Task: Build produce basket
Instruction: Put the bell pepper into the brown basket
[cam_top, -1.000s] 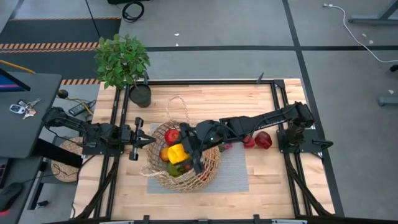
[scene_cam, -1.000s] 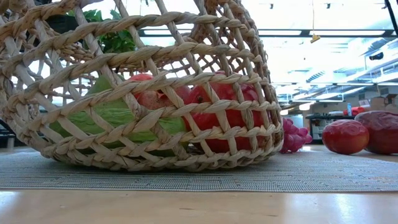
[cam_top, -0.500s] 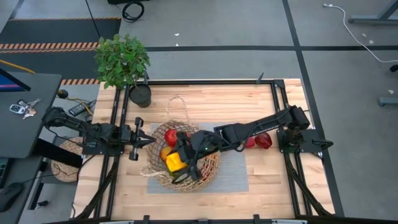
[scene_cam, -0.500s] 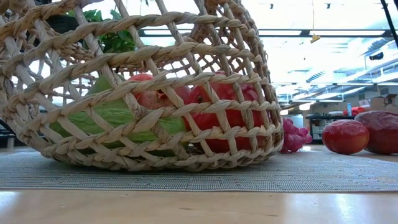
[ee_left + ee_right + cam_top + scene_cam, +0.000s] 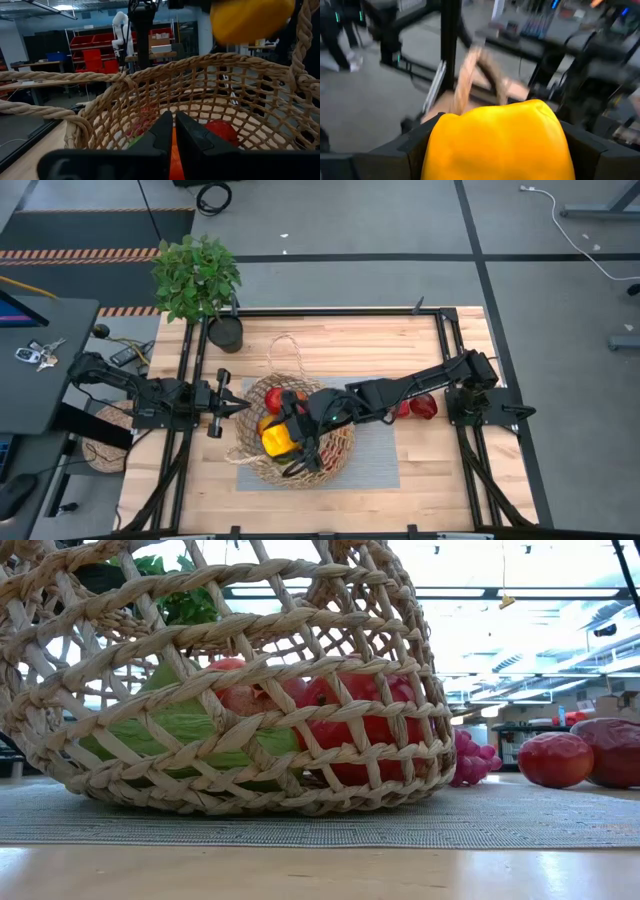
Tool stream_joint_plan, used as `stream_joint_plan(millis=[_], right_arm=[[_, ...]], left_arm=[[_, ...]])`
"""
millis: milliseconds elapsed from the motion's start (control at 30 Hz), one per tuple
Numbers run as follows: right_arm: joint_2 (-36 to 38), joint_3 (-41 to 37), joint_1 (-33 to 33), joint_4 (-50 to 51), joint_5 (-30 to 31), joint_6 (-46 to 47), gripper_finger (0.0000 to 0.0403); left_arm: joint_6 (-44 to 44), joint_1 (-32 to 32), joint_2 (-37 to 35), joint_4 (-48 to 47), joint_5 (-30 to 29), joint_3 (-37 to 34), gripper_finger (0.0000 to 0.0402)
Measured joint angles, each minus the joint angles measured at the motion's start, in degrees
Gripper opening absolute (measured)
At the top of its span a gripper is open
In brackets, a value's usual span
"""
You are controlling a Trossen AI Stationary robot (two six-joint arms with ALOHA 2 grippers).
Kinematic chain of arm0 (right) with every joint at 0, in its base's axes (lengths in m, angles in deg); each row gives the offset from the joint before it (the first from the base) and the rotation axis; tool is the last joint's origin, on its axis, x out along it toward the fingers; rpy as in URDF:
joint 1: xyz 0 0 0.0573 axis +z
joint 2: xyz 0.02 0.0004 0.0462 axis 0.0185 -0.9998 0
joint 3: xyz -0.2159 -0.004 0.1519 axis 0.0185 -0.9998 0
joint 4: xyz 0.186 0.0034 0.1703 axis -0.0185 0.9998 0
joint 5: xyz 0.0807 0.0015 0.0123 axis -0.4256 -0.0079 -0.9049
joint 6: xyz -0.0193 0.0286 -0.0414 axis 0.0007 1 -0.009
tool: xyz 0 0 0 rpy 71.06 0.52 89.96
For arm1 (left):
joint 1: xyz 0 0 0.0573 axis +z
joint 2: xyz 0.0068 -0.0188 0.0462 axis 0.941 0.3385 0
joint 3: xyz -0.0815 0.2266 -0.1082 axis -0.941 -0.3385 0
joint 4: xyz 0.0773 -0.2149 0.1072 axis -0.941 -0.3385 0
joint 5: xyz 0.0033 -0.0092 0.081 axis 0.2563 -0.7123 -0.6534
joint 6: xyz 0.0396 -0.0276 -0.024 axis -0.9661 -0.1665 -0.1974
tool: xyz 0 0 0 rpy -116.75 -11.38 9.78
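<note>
The tan wicker basket (image 5: pixel 296 436) stands by its base on a grey mat (image 5: pixel 378 452) at mid-table. Red (image 5: pixel 352 728) and green (image 5: pixel 186 726) produce lies inside it. My right gripper (image 5: pixel 283 438) reaches in over the basket from the table's right, shut on a yellow pepper (image 5: pixel 276 439). In the left wrist view the pepper (image 5: pixel 250 19) hangs above the basket's rim (image 5: pixel 210 61). My left gripper (image 5: pixel 228 407) stands shut just off the basket's left side, touching nothing. Purple grapes (image 5: pixel 476 760) and two red pieces (image 5: pixel 422 406) lie on the table right of the basket. My right gripper pinches the yellow pepper between its two fingers, one finger (image 5: pixel 415 146) on each side of the pepper's body (image 5: pixel 495 142). The fingers come from the table's right, slanting a little downward. The pepper is lifted clear, above the produce in the basket.
A leafy potted plant (image 5: pixel 198 278) stands at the table's far left corner. A flat woven disc (image 5: pixel 104 436) lies off the table's left edge beside a dark desk (image 5: pixel 40 360). Black frame rails (image 5: pixel 185 380) run along both sides.
My right gripper has carried the yellow pepper a little farther toward the table's left and near edges over the basket, still shut on it. The basket and the produce in it have stayed put.
</note>
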State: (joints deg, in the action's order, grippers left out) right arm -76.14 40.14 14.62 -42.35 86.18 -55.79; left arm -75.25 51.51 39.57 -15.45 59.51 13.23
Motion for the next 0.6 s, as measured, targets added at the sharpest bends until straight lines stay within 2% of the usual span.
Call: stream_joint_plan(millis=[200, 333, 600], right_arm=[[-0.27, -3.23, -0.30, 1.00, -2.77, 1.16, 0.0309], [-0.27, -3.32, -1.10, 2.32, -8.10, 2.96, 0.0309], [-0.23, -7.03, -2.04, 1.76, -7.38, 5.20, 0.0309]], left_arm=[[0.00, 0.00, -0.02, -0.01, 0.00, 0.00, 0.0036], [0.00, -0.01, 0.00, -0.07, -0.01, 0.01, 0.0034], [0.00, -0.02, 0.00, -0.02, -0.02, 0.01, 0.0030]])
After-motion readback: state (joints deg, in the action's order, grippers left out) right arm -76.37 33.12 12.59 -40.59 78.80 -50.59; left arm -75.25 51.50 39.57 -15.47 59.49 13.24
